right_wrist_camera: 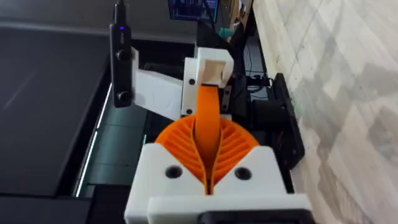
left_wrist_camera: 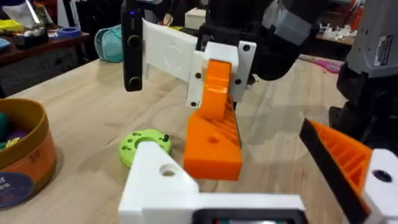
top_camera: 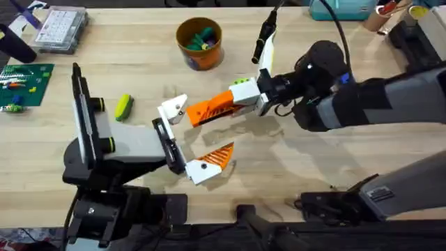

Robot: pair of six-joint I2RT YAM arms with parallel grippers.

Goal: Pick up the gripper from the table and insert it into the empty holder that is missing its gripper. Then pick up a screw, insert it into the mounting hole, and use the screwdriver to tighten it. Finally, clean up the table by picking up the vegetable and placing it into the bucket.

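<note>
Small orange ribbed gripper (top_camera: 212, 108) pinched flat, tip near white holder (top_camera: 172, 109). Round yellow-orange bucket (top_camera: 200, 43) upright behind. Green vegetable (top_camera: 123, 107) lying beside.

**Almost nothing legible**

The bucket (left_wrist_camera: 22, 152) carries a blue mark low on its orange wall with a pale letter or two, perhaps "F", too cropped to read; faint digits above it stay unclear.

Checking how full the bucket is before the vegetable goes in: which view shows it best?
Overhead: the bucket stands whole, its open mouth and the coloured pieces inside visible. The left wrist view catches part of its rim and side at the picture's edge. The right wrist view faces the table's edge instead.
</note>
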